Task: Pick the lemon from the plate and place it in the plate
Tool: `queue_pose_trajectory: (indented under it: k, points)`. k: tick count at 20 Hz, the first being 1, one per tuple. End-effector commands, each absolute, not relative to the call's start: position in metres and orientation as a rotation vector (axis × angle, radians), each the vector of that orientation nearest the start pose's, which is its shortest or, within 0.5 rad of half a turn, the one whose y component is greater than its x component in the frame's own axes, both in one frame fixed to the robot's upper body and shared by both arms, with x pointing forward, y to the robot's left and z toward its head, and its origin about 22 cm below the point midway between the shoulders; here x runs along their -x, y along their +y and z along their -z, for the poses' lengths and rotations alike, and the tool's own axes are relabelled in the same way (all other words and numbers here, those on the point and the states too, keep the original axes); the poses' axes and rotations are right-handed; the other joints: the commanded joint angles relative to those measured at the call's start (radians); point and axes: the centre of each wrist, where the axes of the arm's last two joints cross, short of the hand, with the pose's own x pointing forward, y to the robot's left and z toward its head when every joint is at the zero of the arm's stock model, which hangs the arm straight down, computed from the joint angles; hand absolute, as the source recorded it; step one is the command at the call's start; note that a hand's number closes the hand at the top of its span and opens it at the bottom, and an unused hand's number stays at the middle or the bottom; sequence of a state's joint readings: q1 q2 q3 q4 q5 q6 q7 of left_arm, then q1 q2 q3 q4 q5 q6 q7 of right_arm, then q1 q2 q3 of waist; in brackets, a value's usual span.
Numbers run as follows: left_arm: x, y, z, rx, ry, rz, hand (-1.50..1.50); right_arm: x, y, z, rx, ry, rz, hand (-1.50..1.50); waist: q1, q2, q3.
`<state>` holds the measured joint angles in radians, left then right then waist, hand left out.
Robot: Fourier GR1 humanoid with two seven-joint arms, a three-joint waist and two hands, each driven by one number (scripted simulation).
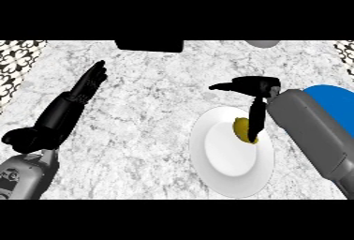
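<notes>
1. Grey-white marble counter point(152, 108) fills the head view, with patterned tile strips at its far left and far right edges.
2. A white plate point(228, 161) sits right of centre, near the viewer. A blue plate point(337, 101) lies just beyond it at the right edge, mostly hidden behind the right forearm.
3. The lemon point(242, 130) rests on the white plate's far right part, a small yellow shape half covered by the thumb.
4. The right hand point(257, 101) hangs over the lemon, thumb pointing down and touching it, fingers sticking out left. Whether the fingers have closed on the fruit cannot be told.
5. The left hand point(86, 86) rests open at the left, fingers straight and pointing away, well apart from both plates.
6. A dark object point(149, 45) and a grey round object point(262, 43) sit at the far edge.
7. The step in hand looks like the release. Next, the right hand likely needs to draw away, leaving the lemon on the white plate.
</notes>
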<state>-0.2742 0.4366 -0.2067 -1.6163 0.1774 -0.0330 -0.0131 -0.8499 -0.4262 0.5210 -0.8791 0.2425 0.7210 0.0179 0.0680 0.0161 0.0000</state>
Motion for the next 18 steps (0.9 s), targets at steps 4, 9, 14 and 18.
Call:
queue_pose_trajectory:
  k: [4, 9, 14, 18]
  points:
    - [-0.283, 0.252, -0.079, 0.010, -1.763, 0.477, 0.00, -0.435, -0.169, -0.104, -0.082, -0.676, -1.662, -1.50, -0.035, -0.009, 0.000]
    - [-0.284, 0.249, -0.091, 0.030, -1.791, 0.471, 0.00, -0.455, -0.156, -0.137, -0.053, -0.524, -1.729, -1.50, -0.034, -0.007, 0.000]
    - [-0.293, 0.246, -0.092, -0.004, -1.788, 0.471, 0.00, -0.460, -0.169, -0.124, 0.042, -0.516, -1.700, -1.50, -0.027, -0.001, 0.001]
    - [-0.283, 0.249, -0.094, 0.009, -1.798, 0.489, 0.00, -0.466, -0.187, -0.126, 0.039, -0.494, -1.637, -1.50, -0.015, 0.001, 0.001]
